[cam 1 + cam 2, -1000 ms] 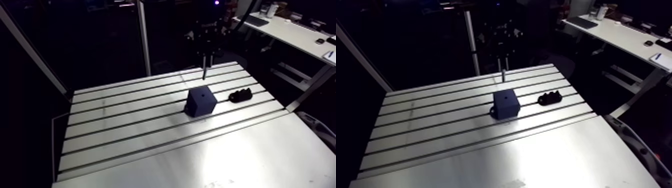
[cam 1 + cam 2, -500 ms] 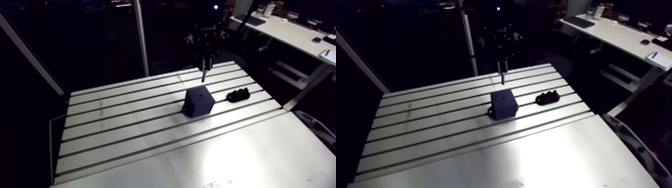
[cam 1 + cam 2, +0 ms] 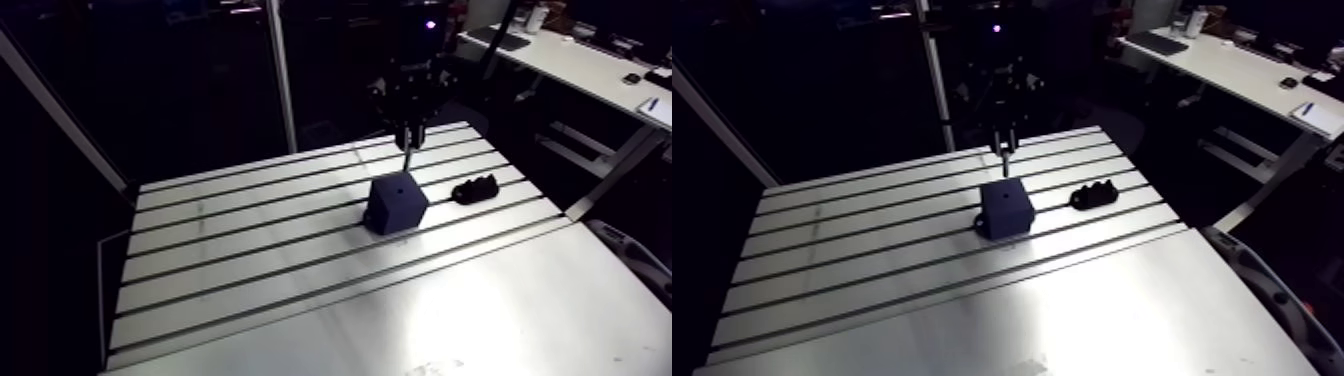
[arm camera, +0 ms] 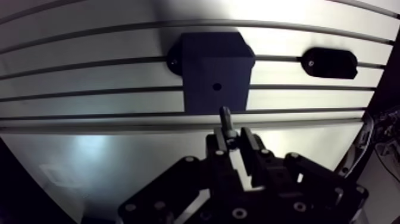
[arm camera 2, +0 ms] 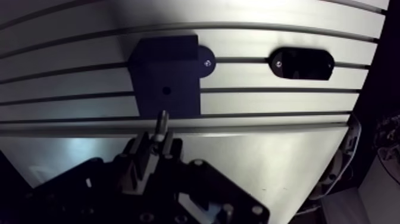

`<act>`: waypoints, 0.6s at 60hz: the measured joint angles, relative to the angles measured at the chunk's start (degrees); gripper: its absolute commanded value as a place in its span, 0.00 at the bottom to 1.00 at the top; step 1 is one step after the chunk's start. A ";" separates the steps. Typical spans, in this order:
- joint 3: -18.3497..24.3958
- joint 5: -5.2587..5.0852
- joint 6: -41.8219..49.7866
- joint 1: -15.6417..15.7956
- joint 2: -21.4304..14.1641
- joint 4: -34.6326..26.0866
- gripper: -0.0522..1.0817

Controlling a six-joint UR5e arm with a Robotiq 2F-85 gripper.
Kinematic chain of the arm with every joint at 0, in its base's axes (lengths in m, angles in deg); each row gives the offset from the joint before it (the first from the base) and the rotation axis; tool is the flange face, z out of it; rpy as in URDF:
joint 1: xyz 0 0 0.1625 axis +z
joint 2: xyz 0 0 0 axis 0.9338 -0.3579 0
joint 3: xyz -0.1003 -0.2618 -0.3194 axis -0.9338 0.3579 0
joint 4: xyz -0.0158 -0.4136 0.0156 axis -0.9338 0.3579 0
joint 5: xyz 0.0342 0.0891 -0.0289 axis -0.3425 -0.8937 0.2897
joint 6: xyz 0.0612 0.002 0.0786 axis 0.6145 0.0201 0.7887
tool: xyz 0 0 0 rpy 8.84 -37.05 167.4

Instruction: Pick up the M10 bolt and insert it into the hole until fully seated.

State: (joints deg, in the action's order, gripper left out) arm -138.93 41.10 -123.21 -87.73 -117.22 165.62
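The bolt (image 4: 225, 118), clamped in the claw (image 4: 233, 139), has drawn nearer the hole (image 4: 217, 87) atop the block (image 4: 205, 56).

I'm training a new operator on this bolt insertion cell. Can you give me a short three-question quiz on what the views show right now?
1. True or false: the gripper is shut on the bolt.
2. Where is the hole? A: the dark block's top face. B: the bolt. C: the gripper.
3. Is the bolt's tip in the hole yet?

Key: 1 true. 2 A. 3 No: the tip hangs clear of the hole.
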 measured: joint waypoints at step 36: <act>-0.48 -0.04 -0.04 -0.01 0.26 0.21 1.00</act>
State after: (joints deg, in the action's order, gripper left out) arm -139.41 41.06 -123.25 -87.74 -116.96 165.83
